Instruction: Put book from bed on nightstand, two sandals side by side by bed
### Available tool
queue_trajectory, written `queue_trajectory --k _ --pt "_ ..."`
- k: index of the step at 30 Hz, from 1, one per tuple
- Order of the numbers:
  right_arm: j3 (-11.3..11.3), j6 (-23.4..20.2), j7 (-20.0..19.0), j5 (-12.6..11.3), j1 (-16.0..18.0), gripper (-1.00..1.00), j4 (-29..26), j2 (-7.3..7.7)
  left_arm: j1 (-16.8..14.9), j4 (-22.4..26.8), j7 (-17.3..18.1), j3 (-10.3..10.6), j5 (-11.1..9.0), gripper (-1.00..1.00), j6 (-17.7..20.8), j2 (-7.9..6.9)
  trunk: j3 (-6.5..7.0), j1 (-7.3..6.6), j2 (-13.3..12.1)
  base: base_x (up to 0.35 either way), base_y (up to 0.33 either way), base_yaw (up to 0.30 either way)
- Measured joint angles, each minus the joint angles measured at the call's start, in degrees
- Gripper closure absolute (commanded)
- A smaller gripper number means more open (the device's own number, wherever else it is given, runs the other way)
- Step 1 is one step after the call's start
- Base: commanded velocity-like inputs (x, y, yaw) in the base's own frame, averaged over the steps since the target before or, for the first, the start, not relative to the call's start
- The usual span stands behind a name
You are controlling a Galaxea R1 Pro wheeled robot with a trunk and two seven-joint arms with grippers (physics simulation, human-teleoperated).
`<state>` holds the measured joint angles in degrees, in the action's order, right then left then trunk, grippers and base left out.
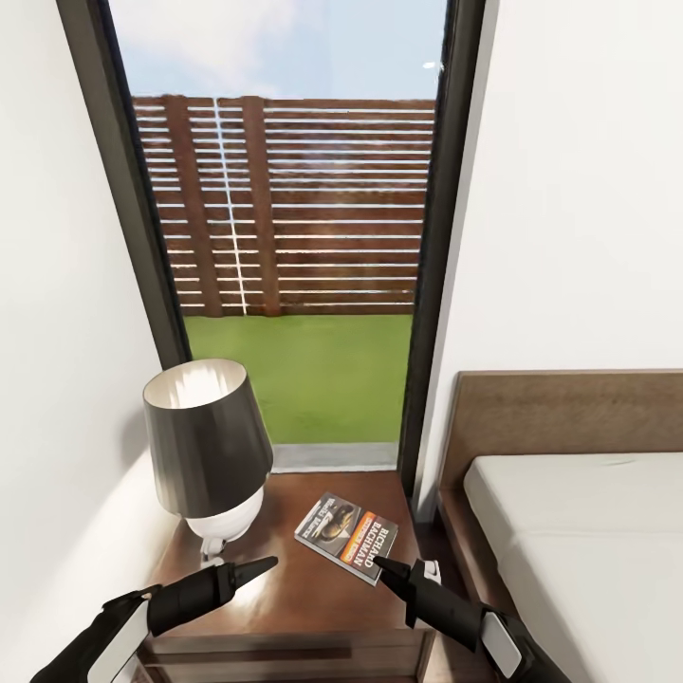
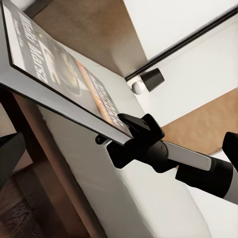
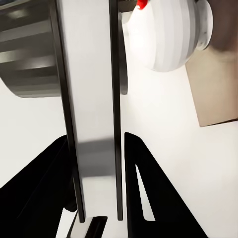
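Observation:
The book (image 1: 346, 536), dark-covered with an orange band, lies nearly flat over the top of the nightstand (image 1: 285, 602). I cannot tell whether it touches the wood. My right gripper (image 1: 379, 563) is shut on its near corner. The right wrist view shows the book's edge (image 3: 91, 99) clamped between the two black fingers (image 3: 141, 168). From the left wrist I see the cover (image 2: 54, 64) and the right gripper (image 2: 136, 131) pinching its edge. My left gripper (image 1: 268, 563) hovers over the nightstand, left of the book, open and holding nothing. The bed (image 1: 588, 531) is at the right. The two sandals are out of view.
A lamp (image 1: 209, 446) with a dark shade and white base stands on the nightstand's back left, close to my left arm. A white wall runs along the left. A tall dark-framed window (image 1: 294, 237) is behind, and the bed's headboard (image 1: 560, 413) is right of it.

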<state>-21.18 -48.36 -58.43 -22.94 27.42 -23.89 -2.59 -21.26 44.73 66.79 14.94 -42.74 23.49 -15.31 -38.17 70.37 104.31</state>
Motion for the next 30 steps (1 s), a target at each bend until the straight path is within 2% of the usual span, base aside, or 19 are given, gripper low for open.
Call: queue_trajectory --k 9,30 --pt "0.00 -0.01 0.00 -0.01 0.03 1.00 0.00 0.00 0.03 0.01 0.01 0.00 -0.01 -1.00 0.00 0.00 0.00 0.00 0.00 0.002 0.000 0.000" --pt "0.00 0.06 0.00 0.09 0.01 1.00 0.01 0.00 0.03 0.01 0.00 0.00 0.01 -1.00 0.00 0.00 -3.77 4.61 8.41 0.000 0.000 0.000"
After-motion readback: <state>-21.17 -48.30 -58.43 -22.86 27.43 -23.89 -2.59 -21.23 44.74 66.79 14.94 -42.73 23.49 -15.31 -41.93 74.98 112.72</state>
